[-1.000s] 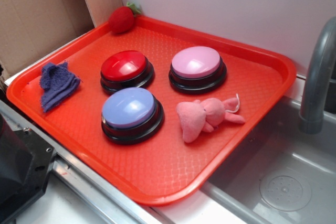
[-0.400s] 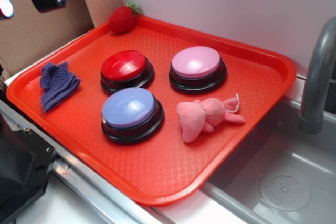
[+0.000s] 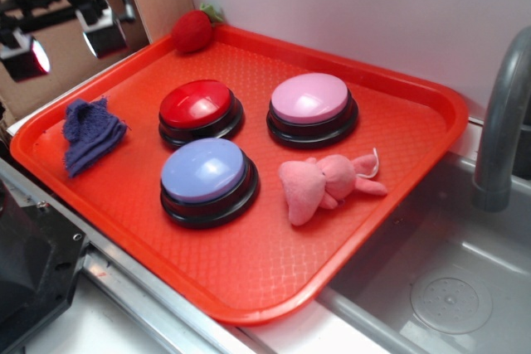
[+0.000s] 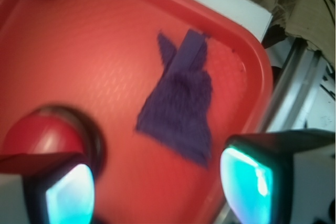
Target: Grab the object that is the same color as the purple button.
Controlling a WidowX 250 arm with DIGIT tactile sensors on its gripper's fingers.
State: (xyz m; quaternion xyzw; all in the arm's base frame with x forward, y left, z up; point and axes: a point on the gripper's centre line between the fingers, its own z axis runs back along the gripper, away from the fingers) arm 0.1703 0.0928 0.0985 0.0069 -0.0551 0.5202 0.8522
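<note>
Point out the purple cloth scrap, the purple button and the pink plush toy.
purple cloth scrap (image 3: 91, 134): exterior view, middle of the fabric.
purple button (image 3: 204, 169): exterior view, top of the dome.
pink plush toy (image 3: 319, 182): exterior view, middle of its body.

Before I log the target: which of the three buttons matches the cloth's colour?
The purple button, nearest the tray's front edge; the other two domes are red and pink-lilac, unlike the cloth.
</note>
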